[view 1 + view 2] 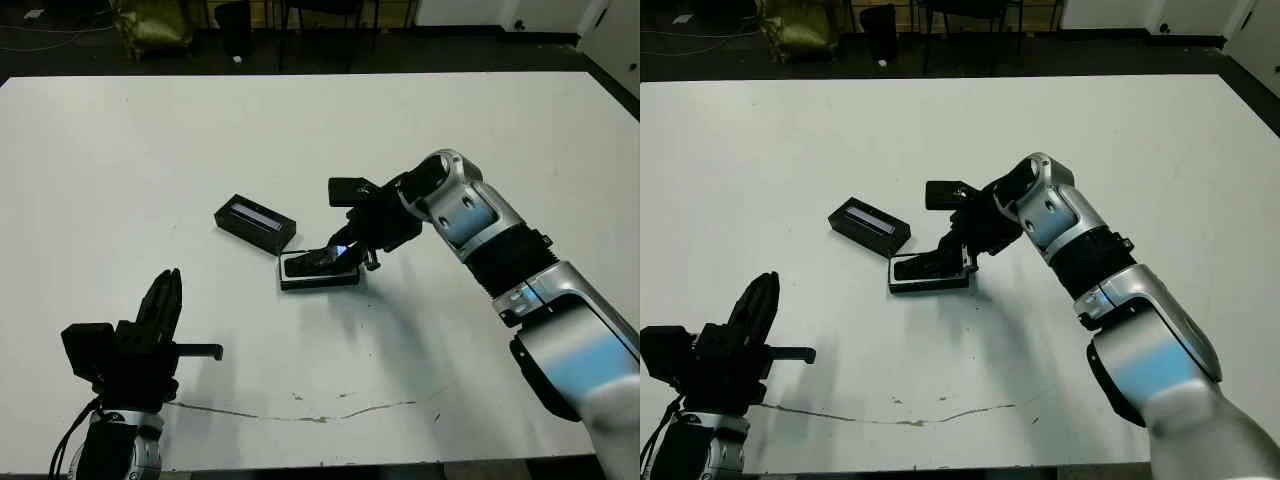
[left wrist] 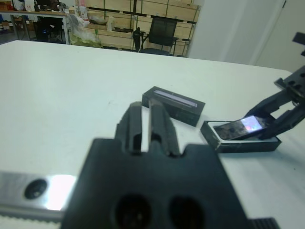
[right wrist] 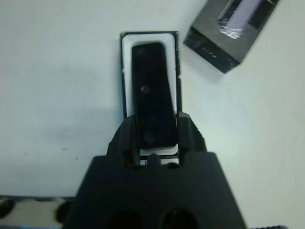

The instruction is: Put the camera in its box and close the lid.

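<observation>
Two black fingers of the right gripper are clamped on the near end of the camera, one on each long side, and the bar slopes down into the box: its far end sits low on the white lining while the held end rides above the rim. From the right wrist view the camera lines up lengthwise with the tray, though it seems shifted slightly towards one wall. The lid lies apart on the table, just beyond the box and turned at an angle to it, strip upward. The left gripper hovers well away near the table's front edge, fingers drawn almost together and holding nothing. My worry is the release: if the fingers part while the held end is this high, the bar could drop onto the rim and rest tilted, and then the lid would not seat. A push downward with the fingers astride could also catch the walls of the light tray and drag it across the smooth table, or nudge it against the lid nearby.
</observation>
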Action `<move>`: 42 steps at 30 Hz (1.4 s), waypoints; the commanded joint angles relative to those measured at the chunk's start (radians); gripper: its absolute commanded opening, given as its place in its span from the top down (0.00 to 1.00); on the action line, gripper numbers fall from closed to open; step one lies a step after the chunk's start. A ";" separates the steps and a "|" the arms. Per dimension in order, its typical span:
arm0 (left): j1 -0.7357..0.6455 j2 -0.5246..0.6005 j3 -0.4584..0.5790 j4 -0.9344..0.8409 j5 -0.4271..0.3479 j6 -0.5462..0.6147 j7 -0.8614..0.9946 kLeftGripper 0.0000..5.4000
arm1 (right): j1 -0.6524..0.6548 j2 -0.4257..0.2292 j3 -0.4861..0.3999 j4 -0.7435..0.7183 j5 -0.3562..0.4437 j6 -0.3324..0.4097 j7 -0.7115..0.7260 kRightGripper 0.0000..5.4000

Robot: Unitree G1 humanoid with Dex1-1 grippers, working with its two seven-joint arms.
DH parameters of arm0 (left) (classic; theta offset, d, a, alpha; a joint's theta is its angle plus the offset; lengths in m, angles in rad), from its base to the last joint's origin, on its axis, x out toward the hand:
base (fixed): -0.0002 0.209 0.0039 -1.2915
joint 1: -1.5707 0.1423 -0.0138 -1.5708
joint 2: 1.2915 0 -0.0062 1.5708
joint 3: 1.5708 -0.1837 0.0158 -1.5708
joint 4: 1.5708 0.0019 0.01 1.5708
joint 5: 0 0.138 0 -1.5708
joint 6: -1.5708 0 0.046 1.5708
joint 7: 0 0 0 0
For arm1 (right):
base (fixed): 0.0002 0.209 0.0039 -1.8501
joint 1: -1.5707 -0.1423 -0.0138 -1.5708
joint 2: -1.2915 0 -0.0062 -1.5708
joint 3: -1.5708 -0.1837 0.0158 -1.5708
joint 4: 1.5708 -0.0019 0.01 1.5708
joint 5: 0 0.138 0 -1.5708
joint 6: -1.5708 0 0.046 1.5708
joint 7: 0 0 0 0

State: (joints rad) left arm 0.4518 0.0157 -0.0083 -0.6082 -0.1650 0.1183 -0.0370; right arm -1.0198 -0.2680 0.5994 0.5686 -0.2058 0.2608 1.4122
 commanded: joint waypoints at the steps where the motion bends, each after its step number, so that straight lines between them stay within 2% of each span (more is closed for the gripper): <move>1: 0.047 -0.003 0.007 0.014 -0.005 0.007 0.001 1.00 | 0.012 0.013 0.023 -0.002 0.005 -0.070 0.040 0.70; 5: 0.046 -0.002 0.003 0.007 0.000 0.019 0.007 1.00 | 0.019 0.001 0.017 0.003 -0.010 -0.141 0.019 0.54; 9: 0.045 -0.001 0.002 0.016 0.003 0.003 0.003 1.00 | 0.019 -0.002 0.019 0.000 -0.035 -0.140 0.006 0.37; 18: 0.043 0.000 0.001 0.020 0.005 0.000 0.003 1.00 | 0.023 -0.008 0.001 0.000 -0.036 -0.181 -0.001 0.01; 24: 0.044 -0.006 0.004 0.020 -0.011 -0.001 0.002 1.00 | 0.013 -0.032 -0.081 -0.018 0.020 -0.169 -0.005 0.01; 30: 0.040 -0.001 0.005 0.021 0.000 0.002 0.004 1.00 | 0.002 -0.072 -0.196 -0.106 0.140 -0.063 0.030 0.01; 34: 0.031 0.004 0.008 0.032 0.002 -0.007 0.000 1.00 | 0.023 -0.113 -0.278 -0.250 0.234 0.074 0.015 0.01; 36: 0.028 0.007 0.008 0.036 0.007 -0.014 -0.002 1.00 | 0.061 -0.123 -0.330 -0.336 0.277 0.112 -0.035 0.01; 39: 0.032 0.003 0.006 0.025 0.002 0.001 0.002 1.00 | 0.147 -0.104 -0.412 -0.472 0.340 0.225 -0.179 0.01; 42: 0.032 0.002 0.006 0.024 -0.002 -0.002 0.001 1.00 | 0.266 -0.069 -0.466 -0.633 0.352 0.277 -0.373 0.01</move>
State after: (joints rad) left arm 0.4485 0.0179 -0.0055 -0.5938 -0.1680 0.1047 -0.0358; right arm -0.8117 -0.3504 0.1485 -0.0100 0.1448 0.5103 1.1023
